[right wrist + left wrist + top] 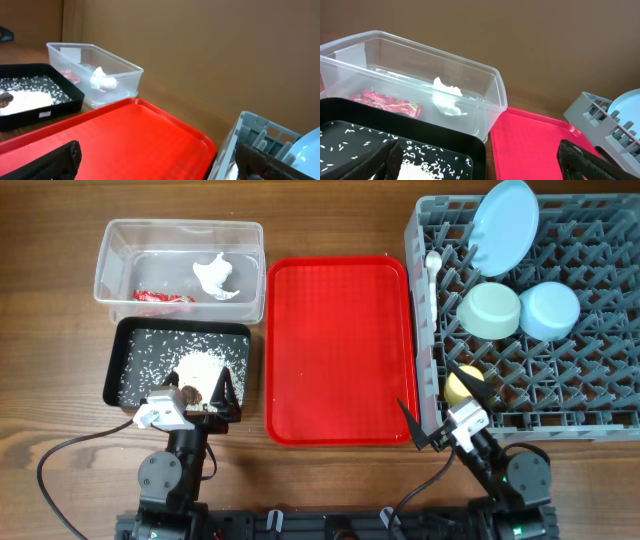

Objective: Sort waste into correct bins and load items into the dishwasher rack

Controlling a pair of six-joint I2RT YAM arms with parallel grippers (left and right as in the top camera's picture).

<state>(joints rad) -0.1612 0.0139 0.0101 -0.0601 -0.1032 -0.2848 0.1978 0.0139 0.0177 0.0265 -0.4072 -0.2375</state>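
Note:
The clear tub (pixel 110 240) holds the red wrapper (pixel 160 296) and the white tissue (pixel 215 277). The black tray (pixel 122 345) holds rice grains (pixel 205 365) and a brown lump (pixel 187 393). The grey rack (pixel 560 395) holds the light blue plate (pixel 503 225), pale green bowl (pixel 490 311), light blue bowl (pixel 550 311), yellow cup (pixel 457 388) and a white spoon (pixel 432 268). I see no fork. My left gripper (pixel 200 387) (pixel 480 167) is open and empty over the black tray's near edge. My right gripper (pixel 443 404) (pixel 160 167) is open and empty at the rack's near left corner.
The flat red tray (pixel 340 350) lies between the black tray and the rack, with nothing on it. It also shows in the left wrist view (pixel 535 145) and the right wrist view (pixel 125 135). Brown wooden table (pixel 50 330) surrounds everything.

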